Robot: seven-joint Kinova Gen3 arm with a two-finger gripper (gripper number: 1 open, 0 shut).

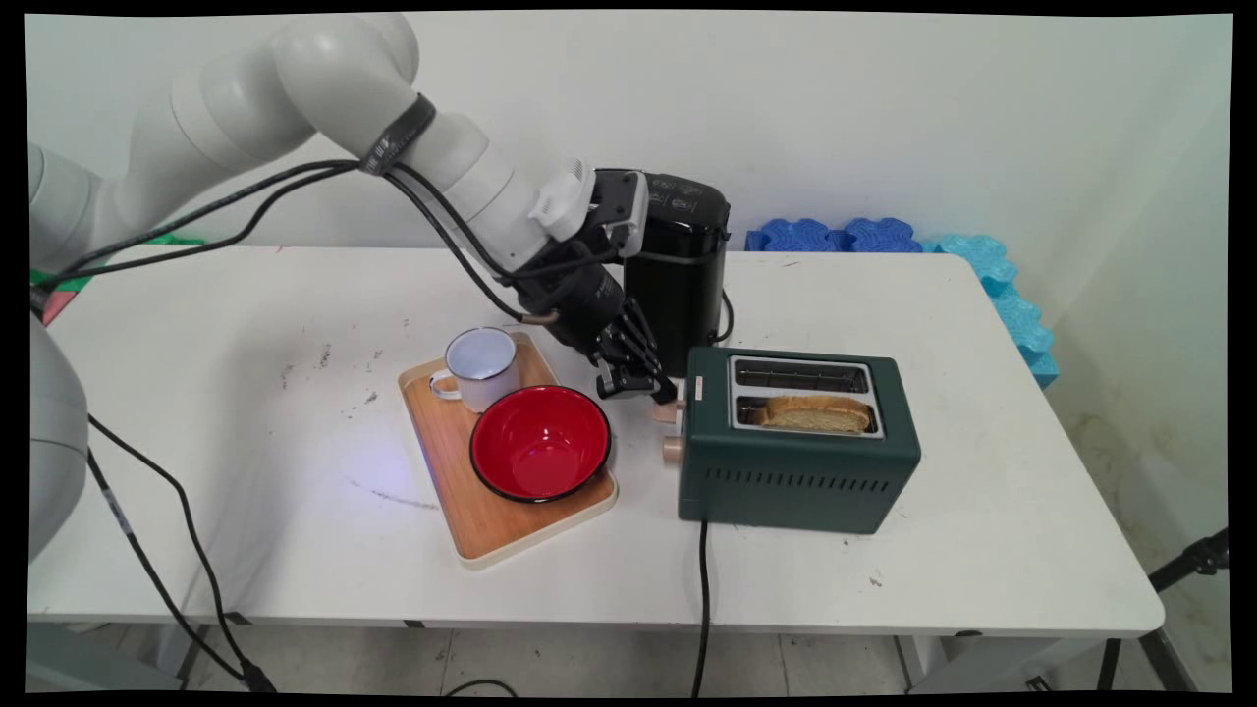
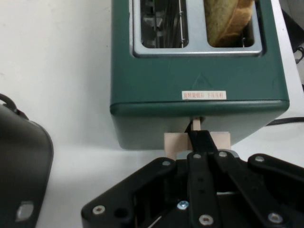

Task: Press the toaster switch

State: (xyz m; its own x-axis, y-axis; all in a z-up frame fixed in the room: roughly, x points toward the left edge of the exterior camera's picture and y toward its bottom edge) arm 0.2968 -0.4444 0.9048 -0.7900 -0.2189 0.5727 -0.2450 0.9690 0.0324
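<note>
Gripper (image 1: 656,391) low at the left end of the toaster (image 1: 797,462), its tip on the pale lever (image 2: 197,141). From the hand view the fingers (image 2: 203,142) look drawn together over the lever's middle, pressing on it rather than clasping it.

Toaster: dark green, sits right of the table's (image 1: 245,412) centre, long axis running left to right, lever end pointing left toward the tray (image 1: 491,516). Two slots on top run the same way; the far slot is bare, the near one holds a slice of bread (image 1: 817,413). A round knob (image 1: 673,451) sits below the lever. Its black cord (image 1: 703,599) drops off the near edge.

Just behind the gripper stands a black appliance (image 1: 678,280), close to the toaster's far left corner. Left of the gripper, a wooden tray carries a red bowl (image 1: 540,442) and a white mug (image 1: 481,366), side by side. Blue foam pieces (image 1: 992,270) lie along the wall at the table's far right.
</note>
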